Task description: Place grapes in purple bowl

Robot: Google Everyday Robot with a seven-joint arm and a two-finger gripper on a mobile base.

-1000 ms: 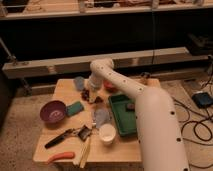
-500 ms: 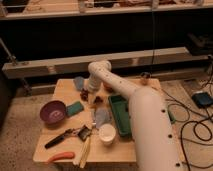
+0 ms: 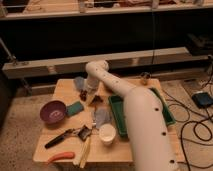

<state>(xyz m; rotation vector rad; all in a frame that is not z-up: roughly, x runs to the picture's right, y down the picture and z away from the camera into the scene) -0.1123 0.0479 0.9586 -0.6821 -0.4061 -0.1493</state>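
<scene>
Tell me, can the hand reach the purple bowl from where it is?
Probably yes. The hand is down at the grapes, and only a flat green sponge lies between it and the purple bowl, whose top is uncovered.

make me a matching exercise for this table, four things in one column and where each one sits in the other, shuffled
Things
1. purple bowl
2. white cup
3. green tray
4. gripper

Places
A. near the front edge, middle of the table
B. toward the back of the table, down by the grapes
C. left side, beside the green sponge
D. right side, partly hidden by the arm

Pairs: 1-C, 2-A, 3-D, 4-B
</scene>
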